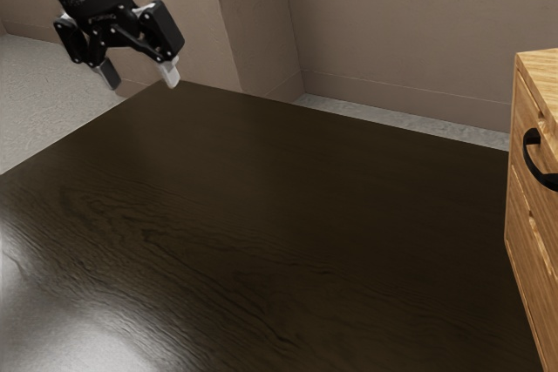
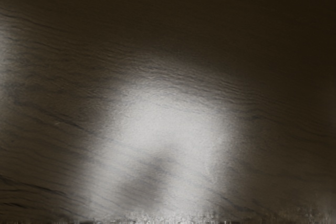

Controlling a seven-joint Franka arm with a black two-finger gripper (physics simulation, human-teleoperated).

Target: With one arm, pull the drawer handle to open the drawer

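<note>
A light wooden drawer cabinet [image 1: 534,206] stands at the exterior view's right edge, on the dark wooden table [image 1: 261,233]. A black curved handle [image 1: 536,159] sticks out from its upper drawer front, which looks flush with the cabinet. My black gripper [image 1: 141,77] hangs high at the exterior view's upper left, above the table's far corner and far from the handle. Its two pale-tipped fingers [image 1: 170,72] stand apart with nothing between them. In the wrist view the dark table top [image 2: 168,51] lies below my hand, with a bright glare patch on it.
Beige walls [image 1: 392,15] and a grey floor strip [image 1: 410,119] lie behind the table. The wide table top stretches bare between my gripper and the cabinet.
</note>
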